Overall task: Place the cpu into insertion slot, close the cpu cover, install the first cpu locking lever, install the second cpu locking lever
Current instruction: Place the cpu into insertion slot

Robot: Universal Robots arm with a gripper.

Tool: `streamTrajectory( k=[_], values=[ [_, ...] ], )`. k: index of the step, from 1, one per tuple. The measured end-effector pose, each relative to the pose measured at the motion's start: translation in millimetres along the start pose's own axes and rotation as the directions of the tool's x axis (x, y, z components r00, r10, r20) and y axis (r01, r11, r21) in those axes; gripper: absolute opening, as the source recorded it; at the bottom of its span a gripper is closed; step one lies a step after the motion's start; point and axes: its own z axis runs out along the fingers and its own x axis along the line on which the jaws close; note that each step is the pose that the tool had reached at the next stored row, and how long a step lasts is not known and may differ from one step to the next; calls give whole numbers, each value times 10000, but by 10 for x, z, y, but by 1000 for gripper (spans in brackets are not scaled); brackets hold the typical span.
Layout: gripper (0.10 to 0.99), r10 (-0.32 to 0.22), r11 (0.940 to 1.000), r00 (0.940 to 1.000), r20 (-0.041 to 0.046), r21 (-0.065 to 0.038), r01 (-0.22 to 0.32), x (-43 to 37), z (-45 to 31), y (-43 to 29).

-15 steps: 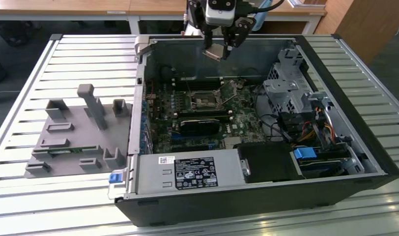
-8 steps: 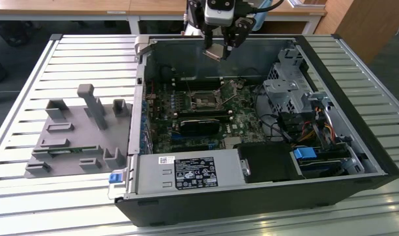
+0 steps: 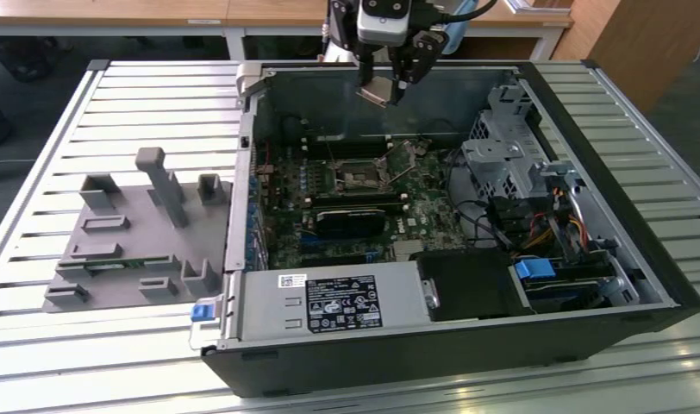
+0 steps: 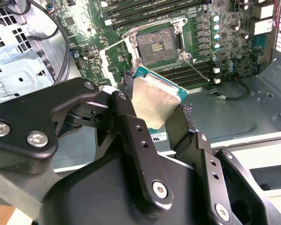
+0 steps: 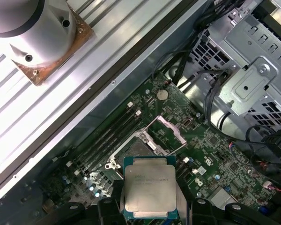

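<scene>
One cpu (image 4: pixel 157 101) in the end effector (image 4: pixel 156 95) hangs seemingly over insertion slot (image 4: pixel 158 43).

Green board (image 3: pixel 425 203), black case (image 3: pixel 442 354) around it, table (image 3: pixel 97 112) of pale silver slats.
The cpu (image 5: pixel 149 187) is silver-grey on top with a teal-green rim, and the gripper (image 3: pixel 387 86) is black. On the board, the slot (image 4: pixel 158 44) has a dark centre with pale flecks and a silvery rim, and the memory slots (image 4: pixel 150 7) are black. Beside the board are a silver perforated cage (image 5: pixel 253 70), red, yellow and orange cables (image 3: pixel 569 228) and a blue clip (image 3: pixel 536 269). Well apart from the board, the fixture (image 3: pixel 132 233) is plain grey.
</scene>
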Motion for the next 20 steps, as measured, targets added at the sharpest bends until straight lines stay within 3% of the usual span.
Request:
streamTrajectory(
  k=[20],
  values=[
    [529,473,9989,9989,42,-10,-473,0,0,0]
  ],
)
